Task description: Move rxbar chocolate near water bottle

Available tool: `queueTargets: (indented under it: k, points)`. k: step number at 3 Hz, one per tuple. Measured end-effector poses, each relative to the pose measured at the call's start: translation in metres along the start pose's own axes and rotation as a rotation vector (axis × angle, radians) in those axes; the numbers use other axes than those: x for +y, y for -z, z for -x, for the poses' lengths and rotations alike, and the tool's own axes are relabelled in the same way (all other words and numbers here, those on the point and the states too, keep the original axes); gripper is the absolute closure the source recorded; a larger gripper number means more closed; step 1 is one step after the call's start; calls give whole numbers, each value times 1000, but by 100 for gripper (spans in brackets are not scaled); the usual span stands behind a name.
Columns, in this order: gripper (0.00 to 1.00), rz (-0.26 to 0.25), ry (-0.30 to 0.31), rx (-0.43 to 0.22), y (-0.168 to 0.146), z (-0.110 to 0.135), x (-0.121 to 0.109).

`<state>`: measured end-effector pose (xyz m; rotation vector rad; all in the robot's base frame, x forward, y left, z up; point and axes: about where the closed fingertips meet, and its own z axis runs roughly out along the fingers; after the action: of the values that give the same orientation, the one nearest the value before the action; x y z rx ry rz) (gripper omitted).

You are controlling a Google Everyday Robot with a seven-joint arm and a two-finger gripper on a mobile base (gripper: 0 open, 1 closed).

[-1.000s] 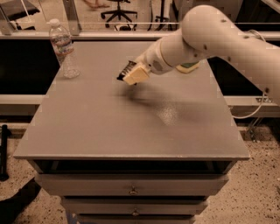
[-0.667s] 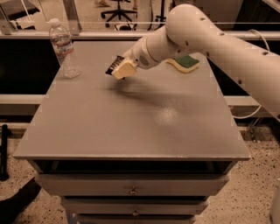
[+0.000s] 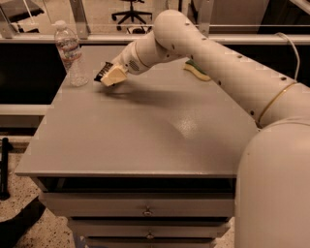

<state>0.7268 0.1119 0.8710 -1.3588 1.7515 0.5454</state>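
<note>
- The rxbar chocolate [image 3: 100,73] shows as a small dark piece with pale stripes, sticking out to the left of the gripper's cream-coloured fingers.
- It sits over the far left part of the table, just to the right of the water bottle, with a narrow gap between the two.
- The bar is tilted, its far end higher than its near end. Whether its lower edge touches the table top cannot be made out.
- The gripper [image 3: 108,76] is clenched on the bar, its cream fingers pressed against either side of it, pointing left and slightly down.
- A soft shadow lies on the table just near and right of the gripper.
- The water bottle [image 3: 69,52] stands upright near the table's far left corner; it is clear and ribbed, with a white cap and a label round its upper half.
- The arm [image 3: 218,58] is white and thick, reaching from the near right across the table to the far left, with a thin gold band close to its base.
- A green-and-yellow sponge [image 3: 197,70] lies flat on the far right part of the table, partly hidden behind the arm and well apart from the bar.
- The table [image 3: 145,140] has a plain grey top, with drawers [image 3: 145,206] beneath its near edge.
- An office chair [image 3: 130,9] stands on the floor far behind the table.
</note>
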Motion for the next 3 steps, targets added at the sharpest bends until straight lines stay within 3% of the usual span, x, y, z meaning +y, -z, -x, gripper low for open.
queueTargets:
  k: [1, 2, 3]
  points:
    - [100, 31, -6, -7, -24, 1, -5]
    - [85, 55, -8, -3, -37, 1, -7]
    - [61, 71, -11, -3, -44, 1, -9]
